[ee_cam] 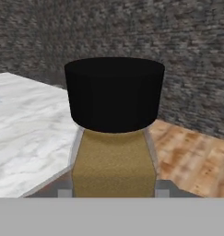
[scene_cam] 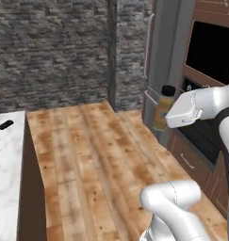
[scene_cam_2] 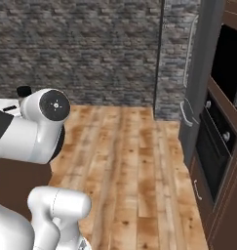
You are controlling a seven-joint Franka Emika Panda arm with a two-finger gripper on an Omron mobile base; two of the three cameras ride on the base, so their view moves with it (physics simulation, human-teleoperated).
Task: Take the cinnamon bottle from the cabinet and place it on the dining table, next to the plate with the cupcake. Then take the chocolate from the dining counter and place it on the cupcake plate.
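A brick wall (scene_cam: 50, 47) and a plank floor (scene_cam: 97, 160) are seen ahead, with a tall grey fridge (scene_cam: 163, 52) and a dark oven (scene_cam: 208, 47) in brown cabinetry along the right side. The marble table (scene_cam: 7, 174) is seen at the left edge of the left base view, well apart from the arm. A small black bar, judged to be the chocolate (scene_cam: 5, 124), lies on it near the far end. The plate and cupcake cannot be made out in these views.

The bottle (scene_cam: 165, 108) is held upright in the air in front of the fridge, clear of the floor and of any shelf. In the hand view its black cap (ee_cam: 114, 92) and tan body are seen close up, with the table's corner behind it on the left and the floor on the right. The gripper (ee_cam: 114, 186) is clamped on the bottle's body, one finger at each side of it.

The first part of the task is judged to be half done: the bottle is out of the cabinet and carried, but it has not yet been set down beside the plate. The table must be approached and the bottle lowered upright onto it. The whole second part is left: the chocolate appears untouched and has yet to be moved onto the cupcake plate.
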